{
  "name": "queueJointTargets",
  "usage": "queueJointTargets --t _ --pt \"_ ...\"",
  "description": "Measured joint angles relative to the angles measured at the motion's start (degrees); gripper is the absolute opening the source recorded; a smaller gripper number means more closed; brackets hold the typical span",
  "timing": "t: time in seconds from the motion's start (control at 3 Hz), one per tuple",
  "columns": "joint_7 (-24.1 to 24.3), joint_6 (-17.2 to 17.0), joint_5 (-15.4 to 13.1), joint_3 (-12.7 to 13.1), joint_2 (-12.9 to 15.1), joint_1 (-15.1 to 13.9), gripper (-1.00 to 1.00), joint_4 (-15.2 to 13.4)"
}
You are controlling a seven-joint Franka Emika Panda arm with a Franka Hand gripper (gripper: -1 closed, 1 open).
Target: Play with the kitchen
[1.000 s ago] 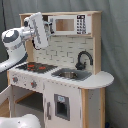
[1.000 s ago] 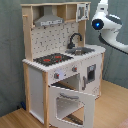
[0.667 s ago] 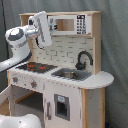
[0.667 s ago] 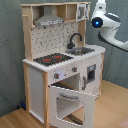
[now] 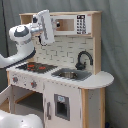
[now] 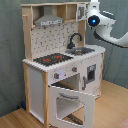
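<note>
one toy unit fills the room in both exterior views: the kitchen (image 5: 65, 75) (image 6: 62, 65), tall and upright, its long axis vertical. we see it standing on a light wooden floor (image 6: 112, 107) in the second exterior view, with a plain grey curtain (image 5: 115, 45) behind it. in the first exterior view its front faces us and slightly toward the first exterior view's left; the hob (image 5: 35, 66) with red rings lies left of the sink (image 5: 70, 75), and the black faucet (image 5: 84, 59) rises at the far right of the counter. in the second exterior view the oven door (image 6: 72, 100) hangs open, swung out sideways toward us, and the grey hood (image 6: 49, 20) sits above the hob. the gripper (image 5: 46, 27) (image 6: 93, 9) is raised at the upper cabinet, near the hood's level; we cannot tell how its fingers stand.
</note>
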Motion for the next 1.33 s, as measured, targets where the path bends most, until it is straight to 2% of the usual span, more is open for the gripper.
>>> queueJointTargets --t 0.33,0.67,1.33 --pt "0.0 1.7 0.0 2.5 2.9 -2.1 -1.0 3.5" --pt "-0.1 6.2 0.0 4.7 4.8 -4.6 -1.0 4.6" --pt "-0.8 8.6 0.0 10.7 8.4 -10.0 -1.0 12.6"
